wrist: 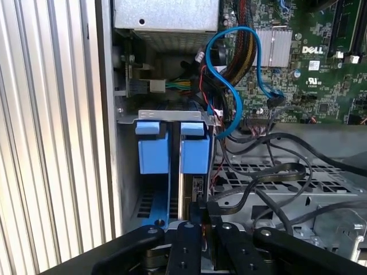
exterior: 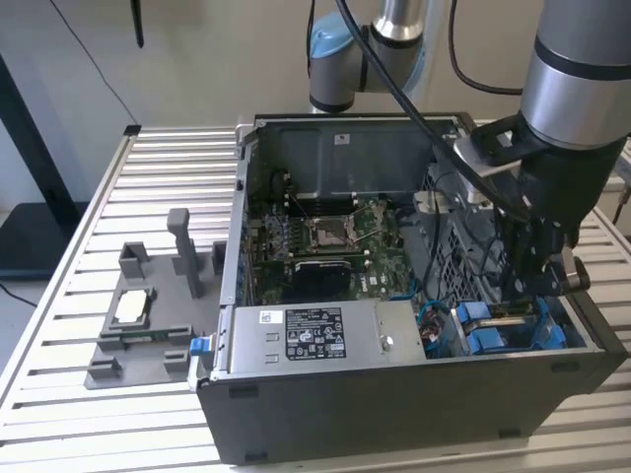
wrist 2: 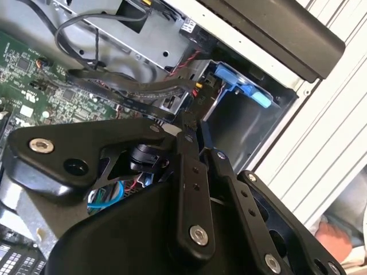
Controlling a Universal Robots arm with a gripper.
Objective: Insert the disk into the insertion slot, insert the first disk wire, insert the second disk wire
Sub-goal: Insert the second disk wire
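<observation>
The disk (wrist: 195, 150) stands in its blue carrier inside the insertion slot (wrist: 172, 116), the grey metal bay at the case's corner, beside a second blue carrier (wrist: 153, 148). My gripper (wrist: 200, 220) hangs right over the disk's rear edge, shut on the black plug of a flat black disk wire (wrist: 269, 175) that loops away over the drive cage. In the second wrist view the fingers (wrist 2: 192, 172) pinch the same wire (wrist 2: 143, 89) close to the blue carrier (wrist 2: 241, 85). In the exterior view the gripper (exterior: 532, 296) reaches down into the case above the blue carriers (exterior: 488, 340).
The open dark case (exterior: 394, 414) lies on a slatted table. The motherboard (exterior: 325, 241) fills its middle and a labelled power supply (exterior: 315, 337) lies along the near side. A blue cable (wrist: 229, 74) curls near the bay. A grey fixture (exterior: 138, 325) with a chip stands at the exterior view's left.
</observation>
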